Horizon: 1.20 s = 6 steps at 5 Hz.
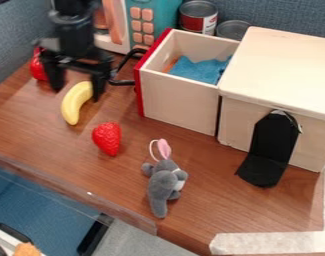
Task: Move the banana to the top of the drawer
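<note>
The claw (pixel 76 93) hangs in the upper left of the frame, below the black arm (pixel 74 25) that comes in from the top edge. It is open: its two fingers are spread wide, pointing down, with nothing gripped between them. The banana (pixel 74 103) lies on the table (pixel 124 175) in the upper left, its upper end near the right-hand finger in the frame and its lower end pointing toward the bottom of the frame. I cannot tell whether finger and banana touch.

The drawer (pixel 181 102) stands pulled out at the upper middle, with a red front on its left side, a black handle (pixel 124 70) on that front and a blue cloth (pixel 199 69) inside. The cabinet (pixel 285 65) fills the upper right, its pale top flat. A black bracket (pixel 271 147) stands upright against the cabinet's near side, its foot flat on the table.

A strawberry (pixel 106 138) lies just below and right of the banana. Lower, near the middle, lies a grey plush toy (pixel 166 182) with a pink ear and a white loop. A red object (pixel 38 67) sits at the far left, partly behind the claw. Along the top are a toy microwave (pixel 142 22), teal and white with pink buttons, and two cans: a red and white one (pixel 198 17) and a grey one (pixel 233 29) beside it. White tape (pixel 271 243) runs along the lower right.
</note>
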{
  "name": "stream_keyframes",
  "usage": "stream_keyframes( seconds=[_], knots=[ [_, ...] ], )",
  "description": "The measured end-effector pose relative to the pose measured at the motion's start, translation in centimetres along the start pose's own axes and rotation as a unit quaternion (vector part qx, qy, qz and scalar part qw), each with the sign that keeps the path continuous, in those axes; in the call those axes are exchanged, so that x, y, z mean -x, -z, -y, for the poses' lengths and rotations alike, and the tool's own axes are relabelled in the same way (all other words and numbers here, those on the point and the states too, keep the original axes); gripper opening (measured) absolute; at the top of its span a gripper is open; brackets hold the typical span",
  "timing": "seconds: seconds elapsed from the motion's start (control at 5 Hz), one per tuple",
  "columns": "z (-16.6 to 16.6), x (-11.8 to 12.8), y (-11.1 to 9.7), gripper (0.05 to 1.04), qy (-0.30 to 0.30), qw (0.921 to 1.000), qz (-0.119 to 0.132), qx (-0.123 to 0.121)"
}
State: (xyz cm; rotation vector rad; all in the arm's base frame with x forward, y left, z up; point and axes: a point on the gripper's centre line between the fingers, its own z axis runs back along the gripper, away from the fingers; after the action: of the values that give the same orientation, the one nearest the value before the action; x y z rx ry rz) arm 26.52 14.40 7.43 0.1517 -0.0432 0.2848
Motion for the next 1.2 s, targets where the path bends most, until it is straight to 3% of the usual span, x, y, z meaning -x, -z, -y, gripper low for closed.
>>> stream_keyframes(
  seconds=[0.4, 0.6, 1.0, 1.2],
  knots=[
    [-3.2, -4.2, 3.7, 1.000, -0.037, 0.9988, 0.025, -0.023],
    [-3.3, -5.2, 5.9, 1.000, -0.070, 0.9969, 0.021, -0.028],
    [-1.5, -5.4, 6.7, 0.957, -0.072, 0.9970, 0.014, -0.024],
    [-1.3, -5.5, 4.7, 0.676, -0.075, 0.9962, 0.032, -0.030]
  ],
)
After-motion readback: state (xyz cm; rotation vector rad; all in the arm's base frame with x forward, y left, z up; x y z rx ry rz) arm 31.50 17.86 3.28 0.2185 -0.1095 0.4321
